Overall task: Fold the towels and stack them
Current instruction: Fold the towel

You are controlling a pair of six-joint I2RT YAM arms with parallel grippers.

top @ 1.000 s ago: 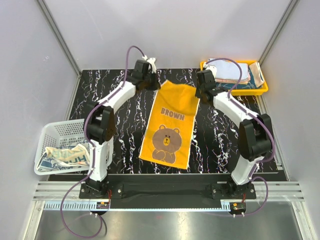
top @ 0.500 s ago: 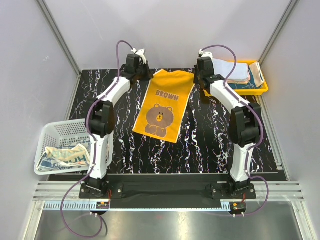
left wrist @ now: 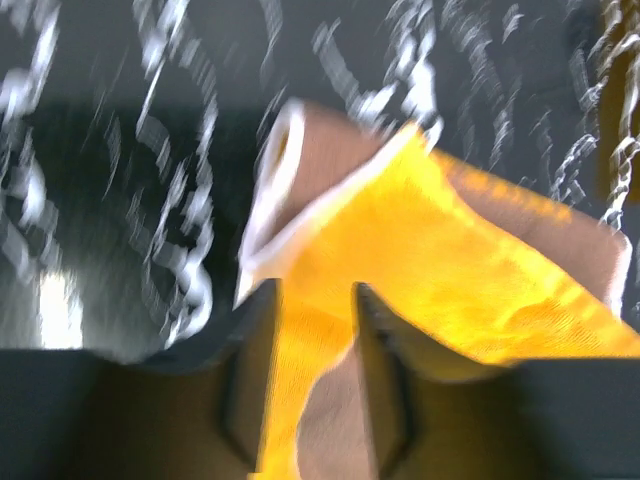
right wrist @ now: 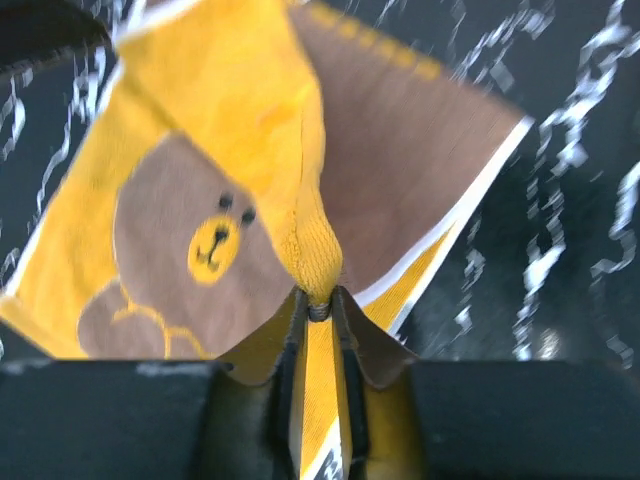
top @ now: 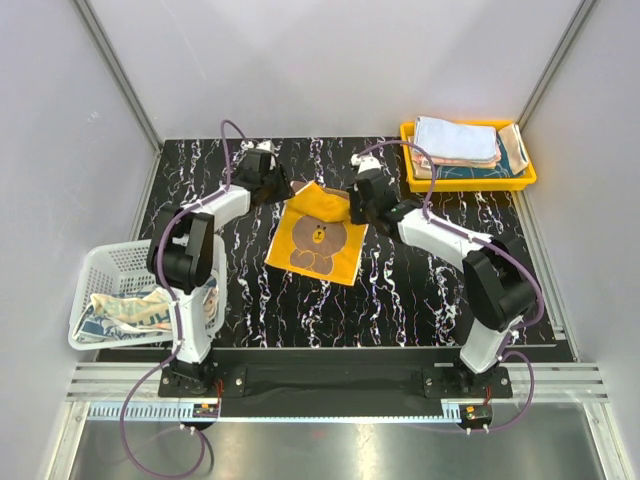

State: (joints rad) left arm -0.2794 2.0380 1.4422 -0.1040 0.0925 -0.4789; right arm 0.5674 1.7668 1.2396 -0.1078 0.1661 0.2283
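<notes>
An orange-yellow towel [top: 315, 243] with a brown bear print lies mid-table, its far edge doubled toward the near side so the brown underside shows. At its far left corner, my left gripper [top: 277, 190] has its jaws standing apart; in the left wrist view the towel [left wrist: 470, 290] runs loosely between the left gripper [left wrist: 313, 300] fingers. My right gripper [top: 357, 212] is at the far right corner. In the right wrist view the right gripper [right wrist: 318, 305] is shut on a bunched fold of the towel [right wrist: 200, 180].
A yellow tray [top: 468, 184] at the back right holds folded towels [top: 455, 140]. A white mesh basket [top: 120, 262] at the left edge holds crumpled towels [top: 130, 312]. The table [top: 420, 290] is black with white marbling, and grey walls enclose three sides.
Both grippers came nearer and lower, carrying the towel's far edge over its front and hiding the lettering. The left jaws have parted; the right stays pinched on the cloth.
</notes>
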